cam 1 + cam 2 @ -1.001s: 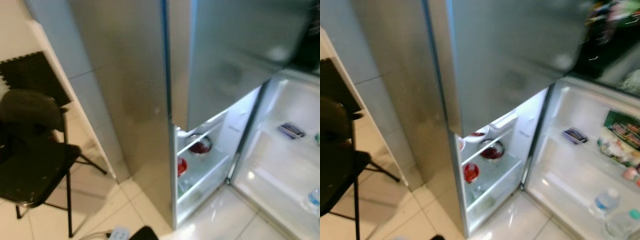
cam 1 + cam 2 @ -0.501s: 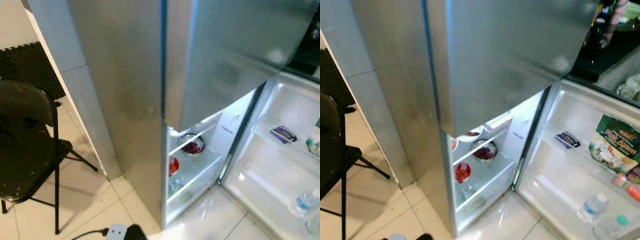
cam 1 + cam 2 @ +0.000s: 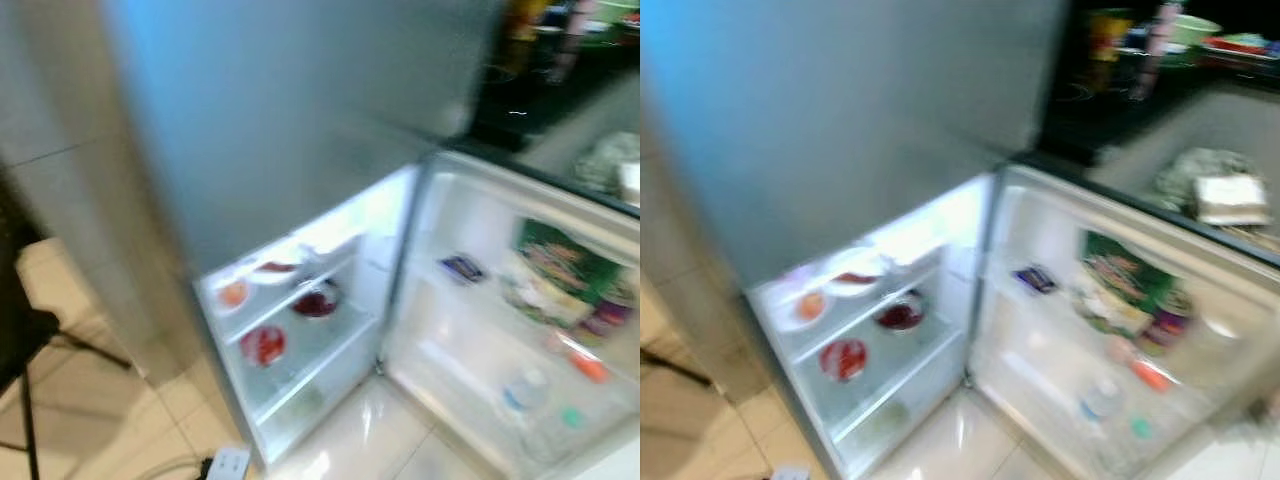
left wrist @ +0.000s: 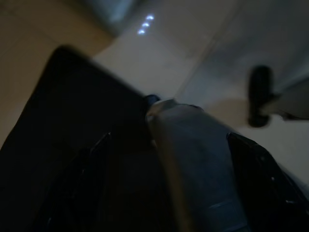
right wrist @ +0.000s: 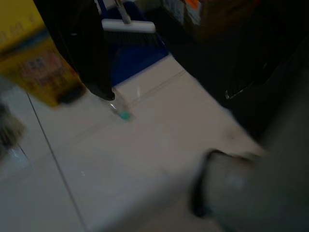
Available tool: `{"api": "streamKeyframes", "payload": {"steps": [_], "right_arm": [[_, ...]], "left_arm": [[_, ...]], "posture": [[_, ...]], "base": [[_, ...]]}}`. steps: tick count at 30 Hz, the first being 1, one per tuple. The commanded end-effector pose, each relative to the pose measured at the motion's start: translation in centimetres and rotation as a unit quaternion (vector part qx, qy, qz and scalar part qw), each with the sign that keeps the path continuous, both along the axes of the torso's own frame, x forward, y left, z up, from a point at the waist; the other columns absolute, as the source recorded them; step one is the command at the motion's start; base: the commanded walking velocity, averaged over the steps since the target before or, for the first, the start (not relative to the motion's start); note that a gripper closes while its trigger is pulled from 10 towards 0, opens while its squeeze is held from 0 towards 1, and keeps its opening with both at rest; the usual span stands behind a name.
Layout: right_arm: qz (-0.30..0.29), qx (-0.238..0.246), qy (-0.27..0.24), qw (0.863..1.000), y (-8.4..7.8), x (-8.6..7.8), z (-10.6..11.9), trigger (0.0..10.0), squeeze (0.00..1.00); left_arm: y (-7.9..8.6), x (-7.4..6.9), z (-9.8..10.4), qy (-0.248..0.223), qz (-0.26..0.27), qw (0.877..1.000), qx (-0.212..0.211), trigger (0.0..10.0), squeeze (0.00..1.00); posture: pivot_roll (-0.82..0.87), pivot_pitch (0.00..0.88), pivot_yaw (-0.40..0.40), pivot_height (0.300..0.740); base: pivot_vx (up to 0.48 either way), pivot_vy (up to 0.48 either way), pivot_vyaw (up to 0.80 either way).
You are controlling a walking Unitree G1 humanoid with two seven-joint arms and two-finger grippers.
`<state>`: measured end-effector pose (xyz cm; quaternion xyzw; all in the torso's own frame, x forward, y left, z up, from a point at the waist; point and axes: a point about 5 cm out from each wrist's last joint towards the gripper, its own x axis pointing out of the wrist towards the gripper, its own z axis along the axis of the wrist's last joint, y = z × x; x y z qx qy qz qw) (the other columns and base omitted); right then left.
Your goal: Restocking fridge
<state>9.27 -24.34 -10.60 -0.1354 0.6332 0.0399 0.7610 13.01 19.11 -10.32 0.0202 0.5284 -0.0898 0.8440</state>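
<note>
A tall stainless fridge (image 3: 300,120) stands ahead with its lower door (image 3: 500,330) swung open to the right. The lit shelves hold a red bowl (image 3: 264,344), a dark red bowl (image 3: 316,303), an orange item (image 3: 233,293) and a white plate (image 3: 272,270). The door racks carry a green bag (image 3: 552,262), a small blue packet (image 3: 462,267) and a water bottle (image 3: 522,388). Both eye views are blurred. My left gripper (image 4: 169,140) hangs low over the tiled floor in a dark wrist view. My right gripper (image 5: 108,94) also hangs above the floor.
A black folding chair (image 3: 15,350) shows at the left edge. A white plug block (image 3: 228,464) lies on the tiles before the fridge. A dark counter with a cloth bundle (image 3: 1200,190) sits behind the open door. A yellow box (image 5: 34,63) and a blue dustpan (image 5: 130,29) stand on the floor.
The camera has swung to the right: the chair has slid to the left edge and much more of the open door's racks is in view. Nothing itself has visibly moved.
</note>
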Motion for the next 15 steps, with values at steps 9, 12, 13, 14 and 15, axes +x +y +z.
{"api": "streamKeyframes", "payload": {"steps": [9, 12, 13, 14, 15], "right_arm": [[-0.004, 0.007, 0.003, 1.0, 0.5, -0.31, -0.2, 10.0, 0.0], [-0.004, 0.007, 0.002, 1.0, 0.5, -0.3, -0.2, 10.0, 0.0], [-0.004, 0.007, 0.002, 1.0, 0.5, -0.3, -0.2, 10.0, 0.0], [-0.004, 0.006, 0.002, 1.0, 0.49, -0.3, -0.19, 10.0, 0.0], [-0.004, 0.006, 0.002, 1.0, 0.48, -0.31, -0.19, 10.0, 0.0]], "left_arm": [[-0.02, -1.08, -0.36, 0.02, 0.003, 1.0, -0.002, 10.0, 0.0], [0.0, -1.08, -0.36, 0.02, 0.006, 1.0, -0.002, 10.0, 0.0], [0.0, -1.08, -0.36, 0.02, 0.006, 1.0, -0.002, 10.0, 0.0], [0.01, -1.1, -0.36, 0.02, 0.006, 1.0, -0.002, 10.0, 0.0], [0.02, -1.11, -0.37, 0.02, 0.007, 1.0, -0.002, 10.0, 0.0]], "posture": [[0.0, 0.0, -0.025, 0.74], [0.0, 0.0, -0.025, 0.74], [0.0, 0.0, -0.025, 0.74], [0.0, 0.0, -0.025, 0.74], [-0.01, 0.0, -0.025, 0.74]], "base": [[0.0, -0.315, -0.35], [0.0, 0.0, 0.0], [0.0, 0.0, 0.0], [0.0, 0.0, 0.0], [0.0, 0.0, 0.0]]}}
